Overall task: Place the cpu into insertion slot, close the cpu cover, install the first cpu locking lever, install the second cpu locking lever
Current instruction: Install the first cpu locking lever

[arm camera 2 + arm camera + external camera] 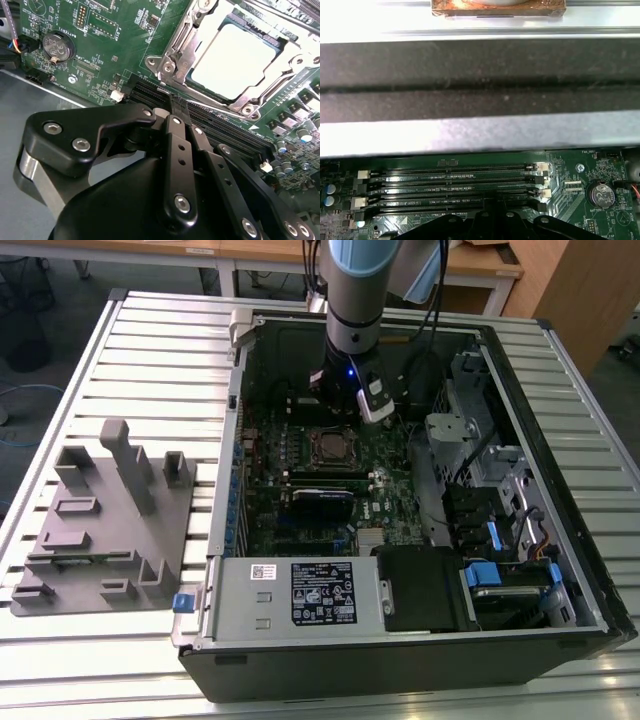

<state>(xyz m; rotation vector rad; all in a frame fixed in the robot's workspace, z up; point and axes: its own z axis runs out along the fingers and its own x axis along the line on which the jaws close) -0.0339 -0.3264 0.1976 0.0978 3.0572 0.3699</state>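
The chip (235,60) is in, its cover (292,57) down. I cannot tell if the levers (179,39) are locked. The gripper (172,100) is pinched closed, empty.

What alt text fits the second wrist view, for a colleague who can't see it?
The black gripper, shut and empty, hovers over the long black slots. Just beyond them, the silver chip lies framed by the metal cover, on the green board.
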